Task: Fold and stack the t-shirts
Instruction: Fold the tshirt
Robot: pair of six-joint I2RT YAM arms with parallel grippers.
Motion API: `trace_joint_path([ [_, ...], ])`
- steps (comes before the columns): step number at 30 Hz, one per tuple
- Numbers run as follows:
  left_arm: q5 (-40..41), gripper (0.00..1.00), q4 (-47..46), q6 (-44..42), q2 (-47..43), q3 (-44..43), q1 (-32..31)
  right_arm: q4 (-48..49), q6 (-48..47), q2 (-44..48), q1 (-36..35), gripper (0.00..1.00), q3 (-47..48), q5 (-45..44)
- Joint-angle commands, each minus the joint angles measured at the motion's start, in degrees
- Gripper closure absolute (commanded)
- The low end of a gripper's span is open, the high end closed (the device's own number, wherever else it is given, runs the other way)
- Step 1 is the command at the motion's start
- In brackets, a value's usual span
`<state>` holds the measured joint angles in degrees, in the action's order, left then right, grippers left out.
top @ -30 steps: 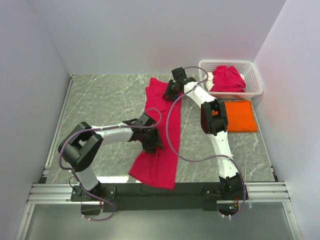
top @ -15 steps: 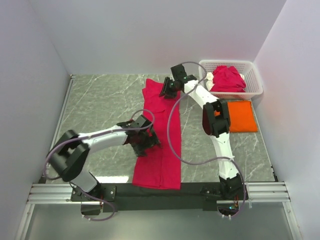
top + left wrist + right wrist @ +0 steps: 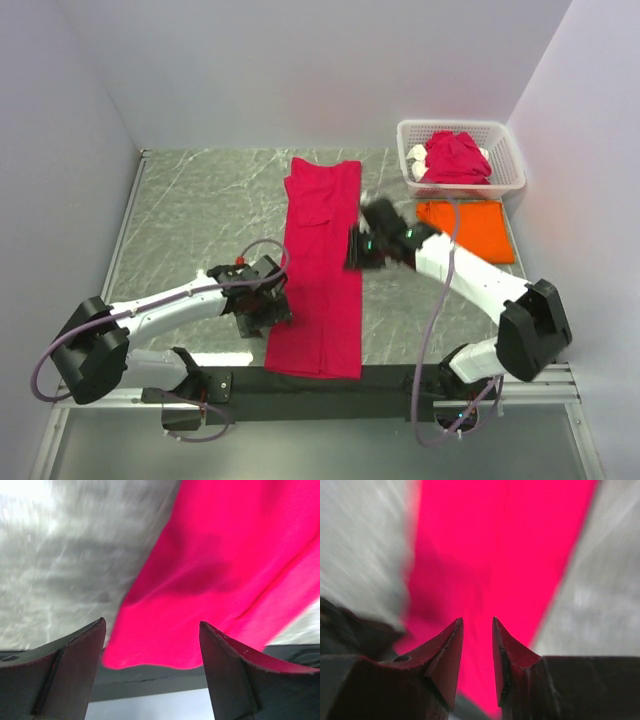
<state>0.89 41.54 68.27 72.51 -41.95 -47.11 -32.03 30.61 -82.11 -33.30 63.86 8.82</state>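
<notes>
Top external view: a long crimson t-shirt [image 3: 320, 260] lies folded into a narrow strip down the middle of the worktop [image 3: 200, 210], its near end at the front edge. The left fingers [image 3: 75, 650] stand wide apart at its left edge, empty. The right fingers [image 3: 440, 655], a narrow gap apart, hold nothing at its right edge. An orange t-shirt [image 3: 468, 230] lies folded by the basket [image 3: 505, 150].

The surface [image 3: 200, 210] is grey with pale veins, like marble, and a thin metal strip [image 3: 122, 240] edges its left side. A white plastic lattice basket [image 3: 470, 188] stands in the far right corner of it, close to the right wall [image 3: 590, 150]. Plain pale walls close off the back and both sides. Along the near edge run a black bar [image 3: 390, 378] and a ribbed metal rail [image 3: 100, 385].
</notes>
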Motion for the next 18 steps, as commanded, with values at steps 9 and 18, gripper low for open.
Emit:
trace_joint_path([
  [9, -1.7, 0.27, -0.1, -0.2, 2.4, 4.7, -7.3, -0.8, 13.6, 12.0, -14.5, 0.63, -24.4, 0.7],
  [18, -4.3, 0.37, -1.5, 1.5, 1.7, 7.5, -11.3, -3.5, 18.1, 8.8, -19.2, 0.58, -24.9, 0.7],
])
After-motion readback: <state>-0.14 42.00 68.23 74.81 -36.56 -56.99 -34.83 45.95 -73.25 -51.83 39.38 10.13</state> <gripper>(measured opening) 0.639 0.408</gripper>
